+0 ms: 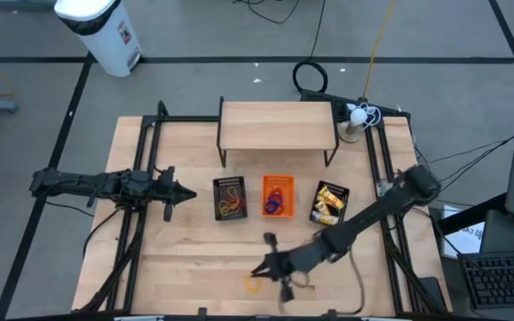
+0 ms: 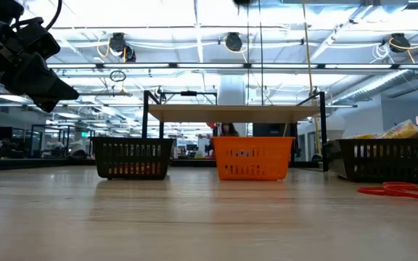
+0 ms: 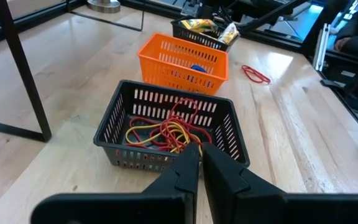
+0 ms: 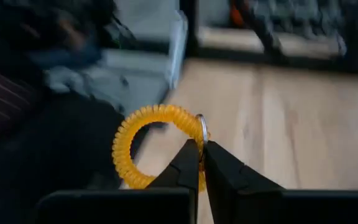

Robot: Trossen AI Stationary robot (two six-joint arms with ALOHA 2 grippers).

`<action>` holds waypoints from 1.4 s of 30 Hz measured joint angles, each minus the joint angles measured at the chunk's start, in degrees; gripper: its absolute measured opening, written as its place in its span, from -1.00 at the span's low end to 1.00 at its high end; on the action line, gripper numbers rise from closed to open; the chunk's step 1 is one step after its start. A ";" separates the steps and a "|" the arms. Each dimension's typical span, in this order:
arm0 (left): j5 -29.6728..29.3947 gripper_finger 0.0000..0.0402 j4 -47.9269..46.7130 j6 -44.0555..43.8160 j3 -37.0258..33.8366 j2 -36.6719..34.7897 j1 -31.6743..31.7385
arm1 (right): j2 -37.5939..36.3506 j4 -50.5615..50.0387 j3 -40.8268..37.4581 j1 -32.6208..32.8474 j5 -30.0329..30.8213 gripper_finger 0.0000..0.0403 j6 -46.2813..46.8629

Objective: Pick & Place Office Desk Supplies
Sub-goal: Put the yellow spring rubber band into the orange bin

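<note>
— Gripping anything, that right pincer (image 4: 201,163)?
— Yes, clamped on a yellow coil ring (image 4: 157,144) (by its small metal loop), low centre of the high view, over the tabletop (image 1: 186,267).
— And the left pincer (image 3: 201,163)?
— Fingers together, empty, left of the black mesh tray (image 3: 120,118) holding rubber bands (image 3: 166,132).

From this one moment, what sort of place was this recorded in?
Probably a robotics lab in an open industrial hall: a light wooden worktable with two dark robot arms, a bare grey floor with trailing cables, and exposed ceiling ducts and strip lights behind.
</note>
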 joint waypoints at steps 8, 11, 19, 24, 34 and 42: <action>-1.43 -0.89 0.71 0.59 0.00 0.02 0.00 | -27.39 13.46 -27.40 -11.26 -1.48 -1.00 -3.33; -4.47 -0.89 3.28 3.02 0.00 0.00 0.02 | -37.47 18.24 -34.91 -14.30 -3.44 -1.00 -5.52; -9.59 -0.89 13.97 13.69 0.00 0.00 0.02 | -52.28 25.86 -49.31 -16.29 -0.54 -1.00 -13.83; -10.11 -0.89 17.94 19.80 0.02 0.00 0.02 | -55.47 23.66 -51.50 -18.52 -0.82 -1.00 -13.73; -12.05 -0.89 18.08 19.01 0.02 0.00 0.02 | -57.99 19.70 -51.48 -19.13 0.71 -1.00 -13.88; -12.01 -0.89 17.08 12.52 0.02 0.02 0.02 | -60.24 21.51 -54.77 -19.81 0.62 -1.00 -18.49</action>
